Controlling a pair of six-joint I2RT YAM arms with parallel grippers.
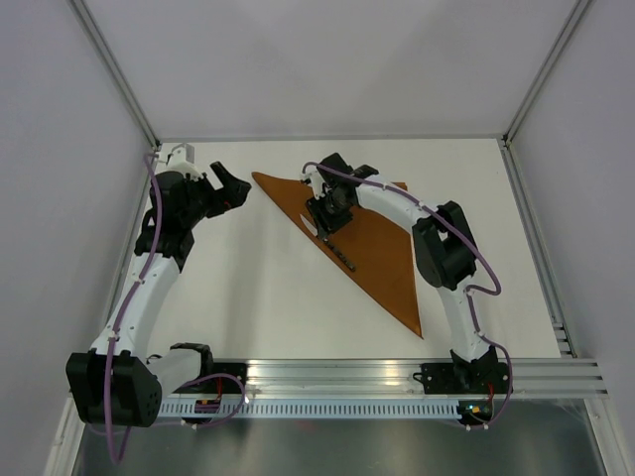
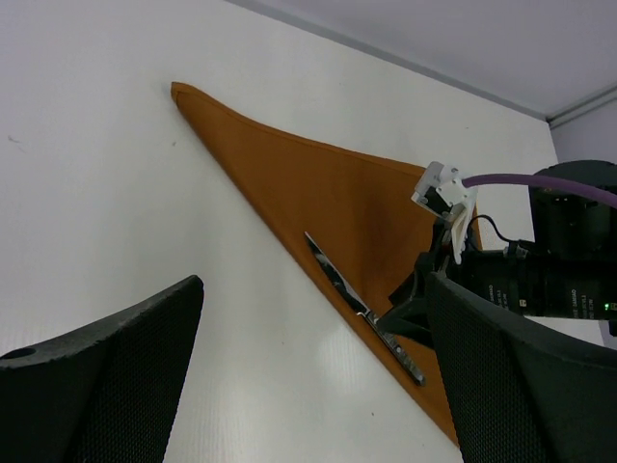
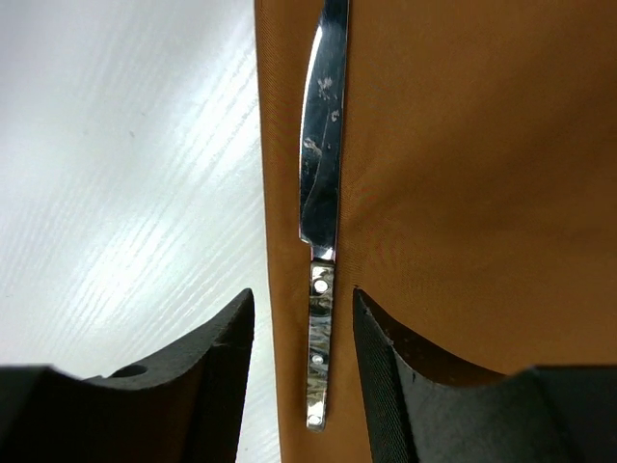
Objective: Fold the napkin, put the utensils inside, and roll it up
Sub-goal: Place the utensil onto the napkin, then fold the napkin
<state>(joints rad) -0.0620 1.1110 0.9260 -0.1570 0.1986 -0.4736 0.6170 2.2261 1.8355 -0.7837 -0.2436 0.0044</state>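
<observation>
The rust-orange napkin (image 1: 382, 260) lies folded into a triangle on the white table. A grey metal knife (image 1: 338, 251) lies on it along the long folded edge. My right gripper (image 1: 324, 231) hovers over the knife, open. In the right wrist view the handle of the knife (image 3: 321, 222) sits between the fingers (image 3: 207, 357) without touching them, on the napkin (image 3: 463, 193). My left gripper (image 1: 230, 188) is open and empty over bare table, just left of the napkin's far corner. Its wrist view shows the napkin (image 2: 318, 193), the knife (image 2: 362, 309) and the right gripper (image 2: 415, 309).
Metal frame rails (image 1: 397, 375) run along the near edge by the arm bases. White walls enclose the table on the left, right and far sides. Purple cables run along both arms.
</observation>
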